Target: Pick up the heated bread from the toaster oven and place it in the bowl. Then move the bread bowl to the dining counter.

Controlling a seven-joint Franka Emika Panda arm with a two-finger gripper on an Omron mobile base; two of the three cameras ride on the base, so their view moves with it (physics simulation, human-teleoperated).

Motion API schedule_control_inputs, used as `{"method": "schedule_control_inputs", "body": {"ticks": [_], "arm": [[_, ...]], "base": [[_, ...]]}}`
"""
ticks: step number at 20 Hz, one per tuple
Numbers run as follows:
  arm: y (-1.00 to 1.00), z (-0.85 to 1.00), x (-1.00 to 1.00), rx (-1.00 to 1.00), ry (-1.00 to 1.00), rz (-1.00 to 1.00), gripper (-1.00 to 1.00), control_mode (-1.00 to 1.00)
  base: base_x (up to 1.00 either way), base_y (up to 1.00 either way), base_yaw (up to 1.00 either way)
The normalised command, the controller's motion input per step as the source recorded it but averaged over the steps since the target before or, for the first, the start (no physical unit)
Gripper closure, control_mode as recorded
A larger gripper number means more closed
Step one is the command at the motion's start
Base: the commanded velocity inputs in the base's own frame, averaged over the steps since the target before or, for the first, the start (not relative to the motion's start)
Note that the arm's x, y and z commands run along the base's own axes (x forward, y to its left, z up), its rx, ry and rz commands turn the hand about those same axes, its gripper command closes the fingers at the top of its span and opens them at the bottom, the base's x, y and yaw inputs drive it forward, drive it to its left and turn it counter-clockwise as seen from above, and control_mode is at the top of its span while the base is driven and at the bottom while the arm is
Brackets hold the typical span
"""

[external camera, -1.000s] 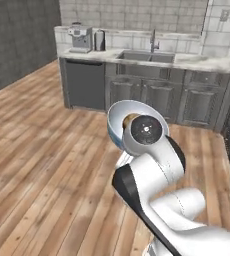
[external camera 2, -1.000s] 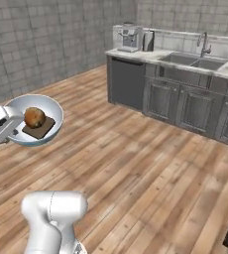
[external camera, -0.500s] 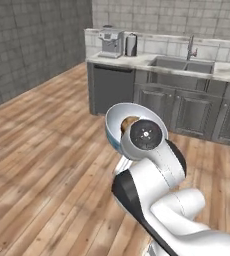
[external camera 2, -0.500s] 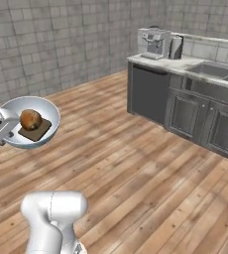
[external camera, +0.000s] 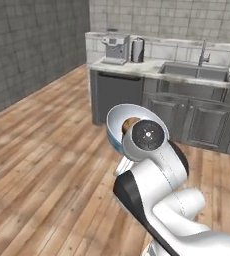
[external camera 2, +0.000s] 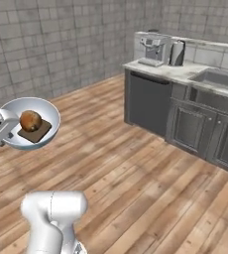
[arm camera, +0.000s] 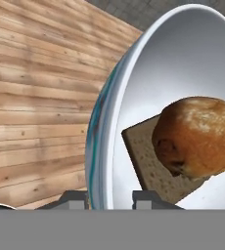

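The pale blue bowl [external camera 2: 49,110] hangs in the air over the wooden floor, with my gripper [external camera 2: 8,132] shut on its rim. In the hand view the two fingertips of the gripper [arm camera: 109,197] straddle the bowl's rim [arm camera: 97,128], one outside and one inside. The round orange-brown bread [arm camera: 199,136] lies inside, on a flat brown square piece [arm camera: 145,158]. The bread [external camera 2: 30,120] also shows in the right base view. In the left base view the bowl [external camera: 116,121] stands behind my wrist, with the bread [external camera: 129,124] peeking out. The toaster oven and the dining counter are out of view.
A kitchen counter runs along the back wall, carrying a coffee machine [external camera: 116,47] and a sink [external camera: 196,73]. Below it are a dark dishwasher [external camera: 118,98] and grey cabinets [external camera 2: 200,133]. Open wooden floor [external camera: 42,165] stretches to the grey tiled wall on the left.
The whole picture has shifted: the base has turned, so the counter slides to the right in both views. The bowl with the bread stays in my grip.
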Motion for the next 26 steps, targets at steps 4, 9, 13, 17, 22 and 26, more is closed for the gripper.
{"method": "schedule_control_inputs", "body": {"ticks": [4, 9, 13, 17, 22, 26], "arm": [[0.0, 0.0, 0.0, 0.0, 0.0, 0.0, 1.0, 1.0], [0.0, 0.0, 0.0, 0.0, 0.0, 0.0, 1.0, 1.0], [0.0, 0.0, 0.0, 0.0, 0.0, 0.0, 1.0, 1.0], [0.0, 0.0, 0.0, 0.0, 0.0, 0.0, 1.0, 1.0], [0.0, 0.0, 0.0, 0.0, 0.0, 0.0, 1.0, 1.0], [0.0, 0.0, 0.0, 0.0, 0.0, 0.0, 1.0, 1.0]], "base": [[1.0, 0.9, -0.08], [1.0, 1.0, -0.02], [1.0, 1.0, 0.0], [1.0, 0.76, -0.11], [1.0, 0.47, -0.12], [1.0, 0.31, -0.11]]}}
